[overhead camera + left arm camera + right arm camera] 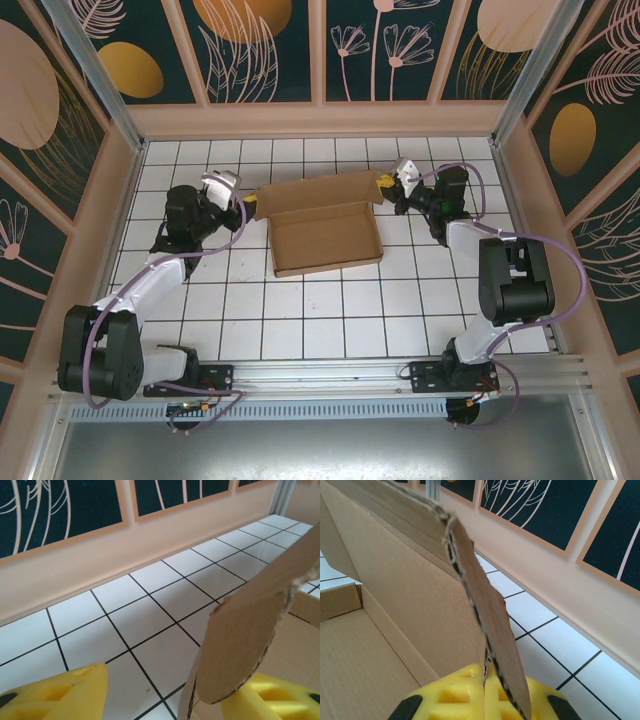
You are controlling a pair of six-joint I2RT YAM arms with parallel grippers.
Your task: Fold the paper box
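Flap of paper box [325, 240] pinched by right pincer [485, 690]; left pincer [167, 700] spread, seemingly around another flap.

Probably a robotics lab cell: white black-grouted tiled surface [300, 310], dark leaf-printed wall panels [265, 50] beyond the left claw [243, 200], aluminium frame post [90, 60].

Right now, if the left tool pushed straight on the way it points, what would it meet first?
Probably the paper box: its rounded flap stands between the open fingers of the left tool. Beside it lies tiled floor; depth is unclear.
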